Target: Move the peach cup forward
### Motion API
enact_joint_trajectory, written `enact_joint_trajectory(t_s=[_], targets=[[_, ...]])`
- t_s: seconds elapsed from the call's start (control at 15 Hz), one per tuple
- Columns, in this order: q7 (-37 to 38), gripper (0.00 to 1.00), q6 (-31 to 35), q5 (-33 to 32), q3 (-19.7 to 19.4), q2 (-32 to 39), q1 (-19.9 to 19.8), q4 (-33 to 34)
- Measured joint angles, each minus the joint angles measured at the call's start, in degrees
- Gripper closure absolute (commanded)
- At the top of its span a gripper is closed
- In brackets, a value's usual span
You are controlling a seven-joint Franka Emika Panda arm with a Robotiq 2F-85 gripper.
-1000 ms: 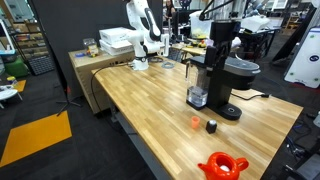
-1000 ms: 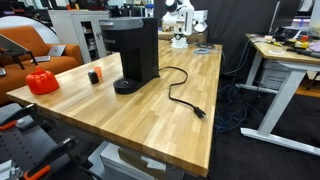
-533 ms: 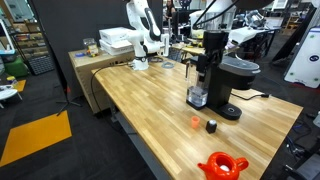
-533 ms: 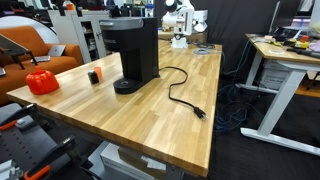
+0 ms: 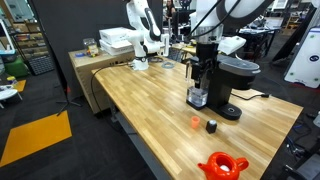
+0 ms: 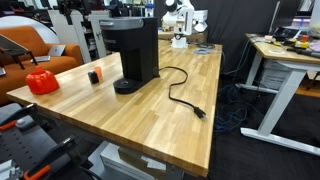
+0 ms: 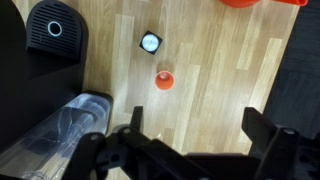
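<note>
The peach cup (image 7: 164,81) is a tiny orange cup standing on the wooden table (image 7: 220,90). In the wrist view it lies ahead of my gripper (image 7: 200,130) and a little left of its centre line. The gripper is open and empty, with both dark fingers (image 7: 262,128) spread wide, well above the table. In an exterior view the cup (image 5: 195,122) sits near the table's front edge, and the gripper (image 5: 204,72) hangs above and behind it, beside the coffee maker (image 5: 228,85). In an exterior view the cup (image 6: 98,75) peeks out beside a black cylinder.
A small black cylinder (image 7: 150,42) stands just beyond the cup, also seen in an exterior view (image 5: 211,126). A red teapot (image 5: 222,165) sits at the table edge. The coffee maker's clear tank (image 7: 70,125) is close to my left finger. A power cord (image 6: 180,95) trails across the table.
My gripper has come down and shifted slightly along the coffee maker toward the cup. The cup, the black cylinder and the red vessel have not moved.
</note>
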Motion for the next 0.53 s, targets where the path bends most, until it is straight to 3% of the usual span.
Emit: enact_joint_trajectory(t_s=[0.53], targets=[[0.03, 0.0, 0.41, 0.05, -0.1, 0.0, 0.05, 0.2]])
